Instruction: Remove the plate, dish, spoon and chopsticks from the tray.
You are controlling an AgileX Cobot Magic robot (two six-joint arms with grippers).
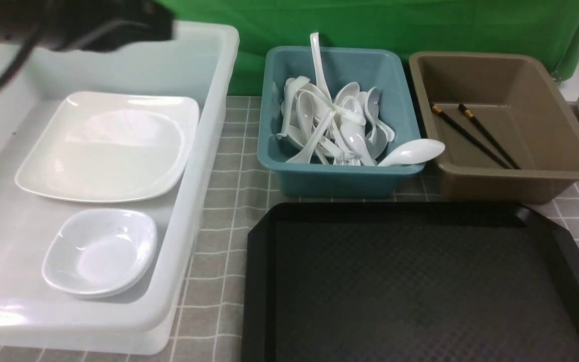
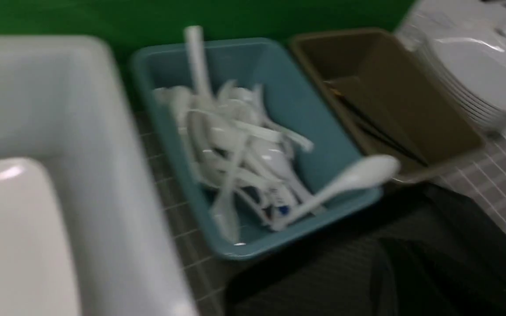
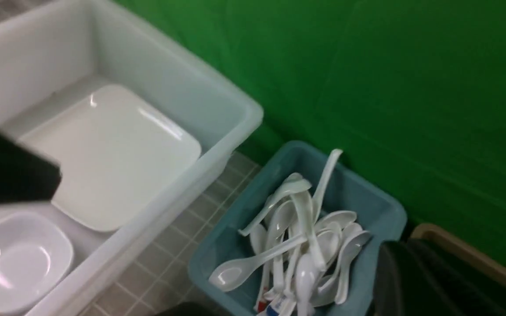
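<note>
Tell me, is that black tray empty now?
Empty. The front view shows the tray bare; the plate lies in the white tub and the chopsticks in the brown tub.

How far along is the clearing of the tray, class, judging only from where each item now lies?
Done: the tray is bare. The plate and small dish lie in the white tub, the chopsticks in the brown tub. The spoon rests across the teal tub's front rim, bowl overhanging. In hand: nothing visible. Left: perhaps settling that spoon fully inside.
</note>
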